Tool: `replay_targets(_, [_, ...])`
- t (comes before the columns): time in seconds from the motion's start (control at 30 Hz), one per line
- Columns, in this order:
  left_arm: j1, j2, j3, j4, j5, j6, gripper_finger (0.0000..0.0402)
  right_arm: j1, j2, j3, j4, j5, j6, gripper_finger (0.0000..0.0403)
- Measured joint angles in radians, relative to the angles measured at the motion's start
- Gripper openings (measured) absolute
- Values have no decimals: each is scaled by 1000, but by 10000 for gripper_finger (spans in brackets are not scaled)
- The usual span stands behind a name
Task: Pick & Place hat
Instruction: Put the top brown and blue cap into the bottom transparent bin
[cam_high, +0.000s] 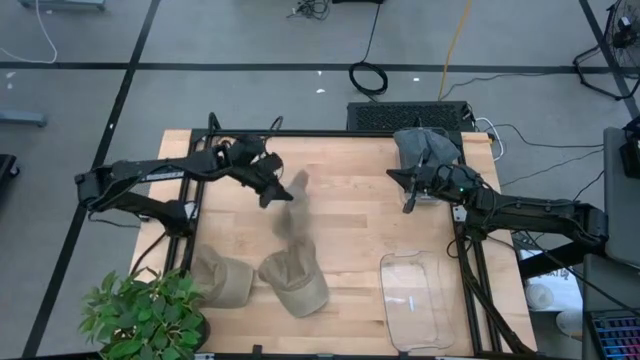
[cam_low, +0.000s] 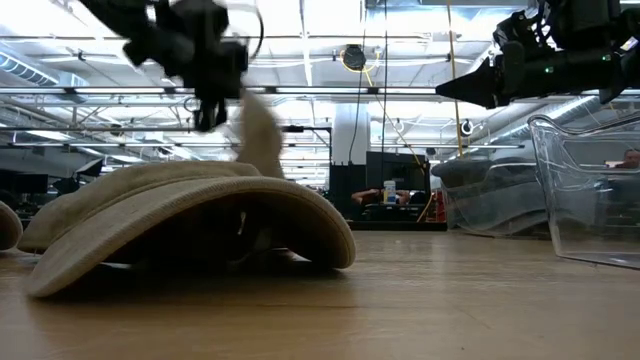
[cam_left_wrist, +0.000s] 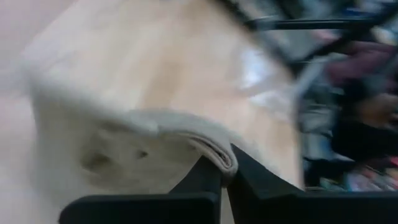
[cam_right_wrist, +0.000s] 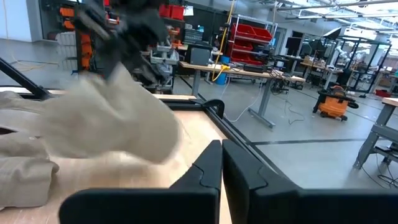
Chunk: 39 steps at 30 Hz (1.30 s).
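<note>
Left end effector (cam_high: 272, 192) amid tan hats (cam_high: 295, 283), bin (cam_high: 415, 300).

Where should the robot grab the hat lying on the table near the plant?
Probably the brim of the tan hat nearest the table's front edge. It is a thin flat flap two fingers can pinch, as the left gripper pinches its own hat's edge. Come down from above.

Both matte black jointed arms are showing slim tubular links; right arm's wrist (cam_high: 455, 186) is glowing green; each black wedge-fingered gripper (cam_right_wrist: 221, 163) is tapering.
</note>
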Motion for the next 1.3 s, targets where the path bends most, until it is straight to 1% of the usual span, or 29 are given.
replay_targets(0.13, [-81, -46, 64, 93, 14, 43, 13, 0, 5, 0, 8, -9, 6, 0])
replay_targets(0.2, [-117, -59, 89, 139, 7, 86, 7, 0, 18, 0, 39, -51, 27, 0])
replay_targets(0.3, [-157, -67, 124, 170, -30, 159, 7, 0, 52, 0, 115, -148, 68, 0])
replay_targets(0.37, [-175, -73, 144, 209, -48, 197, 9, 0, 83, 0, 157, -203, 88, 0])
replay_targets(0.43, [-186, -73, 159, 268, -49, 230, 7, 1, 121, 0, 189, -226, 109, 0])
replay_targets(0.6, [-210, -72, 188, 301, -40, 267, 9, 1, 254, 0, 323, -238, 177, 7])
replay_targets(0.7, [-222, -71, 188, 298, -40, 266, 7, 0, 348, 3, 449, -284, 238, 34])
replay_targets(0.83, [-250, -59, 188, 308, -40, 266, 8, 3, 484, 62, 541, -370, 338, 100])
replay_targets(0.93, [-267, -52, 187, 321, -39, 280, 9, 28, 589, 141, 555, -366, 381, 152])
replay_targets(1.03, [-279, -37, 188, 324, -40, 312, 5, 63, 683, 226, 555, -370, 393, 192])
replay_targets(1.17, [-283, -39, 187, 329, -40, 312, 12, 79, 773, 304, 555, -375, 381, 220])
replay_targets(1.23, [-283, -39, 188, 332, -40, 312, 9, 76, 806, 337, 561, -411, 386, 225])
replay_targets(1.3, [-284, -37, 187, 343, -34, 316, 5, 75, 844, 372, 582, -474, 394, 225])
